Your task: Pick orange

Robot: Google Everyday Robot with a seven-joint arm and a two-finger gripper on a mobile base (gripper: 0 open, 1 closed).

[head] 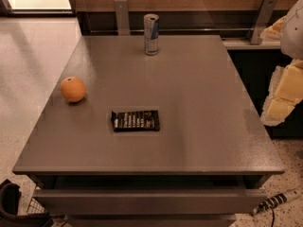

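Currently: the gripper (283,96) hangs off the right edge of the desk (213,103), outside the top, about level with the middle of that edge. Only its pale yellowish padded end shows. The claw is spread open. It holds nothing that can be seen.

Layout on the desk:
- orange (72,89): close to the left edge, roughly midway between the far-left and near-left corners, resting on the top.
- drink can (151,34): upright at the middle of the far edge.
- dark snack packet (135,120): lying flat, left of centre, toward the front edge.

The three are well apart, none touching. Judgement: this spacing leaves the orange open from above and from the right, so neither the can nor the packet should block a reach. The gripper parked off the right edge reads as a start pose. The pick has not begun, and the whole width of the desk lies between claw and fruit.

Orange, appearance: small, round, even orange colour, matte peel, with a small dark stem dimple near the top. It is shorter than the can and casts a soft shadow at its base. Judgement: being round and near the left edge, it could roll off if nudged sideways.
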